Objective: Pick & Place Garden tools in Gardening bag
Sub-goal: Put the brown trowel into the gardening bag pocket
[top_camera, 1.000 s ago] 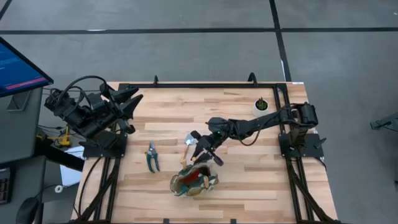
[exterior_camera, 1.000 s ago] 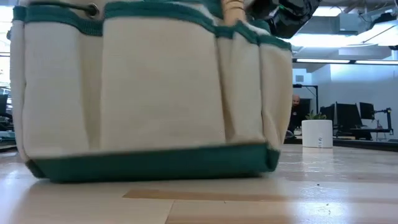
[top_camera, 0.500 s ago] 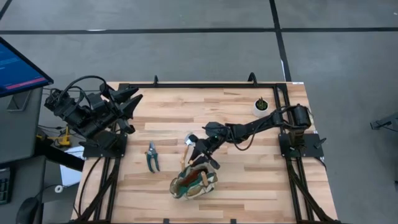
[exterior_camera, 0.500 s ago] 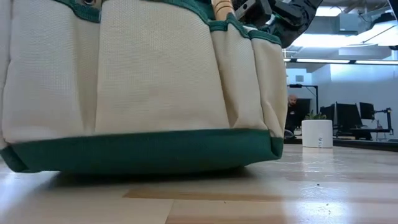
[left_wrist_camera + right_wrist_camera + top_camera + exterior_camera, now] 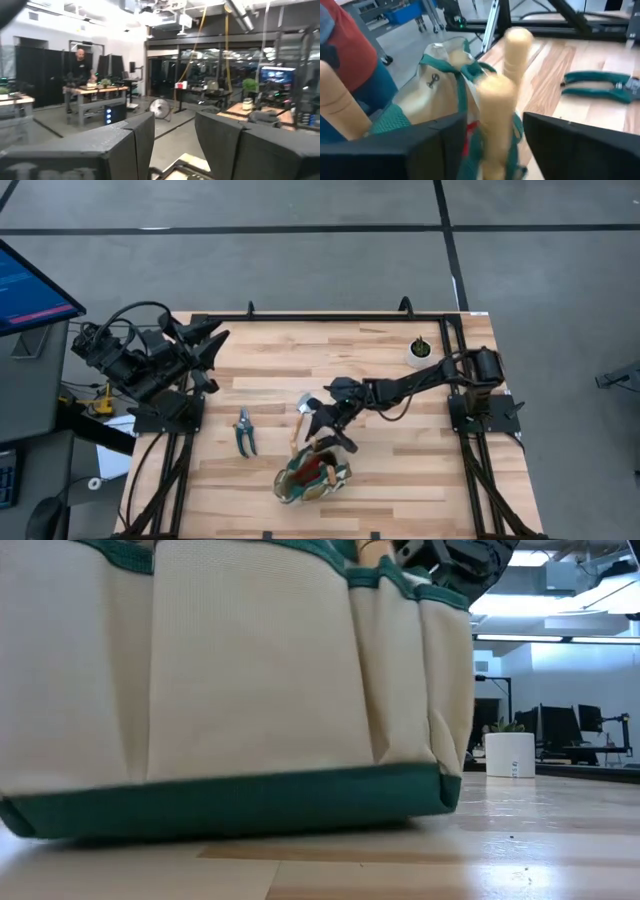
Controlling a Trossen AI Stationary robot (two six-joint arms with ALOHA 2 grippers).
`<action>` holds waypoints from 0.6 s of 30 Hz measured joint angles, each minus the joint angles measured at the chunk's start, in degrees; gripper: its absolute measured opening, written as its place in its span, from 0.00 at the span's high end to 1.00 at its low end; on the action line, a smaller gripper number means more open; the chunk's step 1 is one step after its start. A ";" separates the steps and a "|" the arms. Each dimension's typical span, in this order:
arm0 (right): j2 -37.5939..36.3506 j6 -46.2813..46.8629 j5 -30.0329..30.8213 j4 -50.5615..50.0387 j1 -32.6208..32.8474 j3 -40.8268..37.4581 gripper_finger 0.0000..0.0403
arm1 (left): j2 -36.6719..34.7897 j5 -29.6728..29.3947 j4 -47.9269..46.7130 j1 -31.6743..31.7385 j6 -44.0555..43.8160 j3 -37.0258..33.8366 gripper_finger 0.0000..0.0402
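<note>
The right gripper [image 5: 322, 427] hangs over the far rim of the gardening bag [image 5: 312, 474] at the counter's [image 5: 400, 470] near middle, fingers opening around a wooden-handled tool [image 5: 496, 112], while pruning shears [image 5: 244, 430] lie left and the left gripper [image 5: 205, 345], fingers apart, waits far-left.

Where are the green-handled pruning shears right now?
In the high view the pruning shears lie flat on the table's left half, apart from the gardening bag, and nearer the idle left arm than the right pincer.
</note>
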 joint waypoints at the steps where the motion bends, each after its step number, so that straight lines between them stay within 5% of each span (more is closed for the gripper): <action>1: -0.44 -0.70 0.02 -0.76 -0.02 0.00 0.50 | -0.02 -0.66 0.00 0.02 0.39 0.02 0.67; 7: -5.48 -2.38 0.13 -6.15 -0.60 0.07 0.38 | 0.00 -4.15 -0.02 0.00 0.96 0.01 0.67; 11: -10.07 -2.37 0.98 -10.45 -2.09 0.07 0.37 | 0.17 -12.74 -0.02 -0.02 3.69 0.00 0.67; 15: -16.49 -2.49 5.02 -19.22 -4.09 0.09 0.37 | 0.30 -20.87 -0.06 -1.25 6.36 0.00 0.67; 18: -22.08 -2.77 10.97 -28.35 -5.30 0.09 0.37 | 0.52 -21.19 -0.07 -3.61 7.78 0.00 0.67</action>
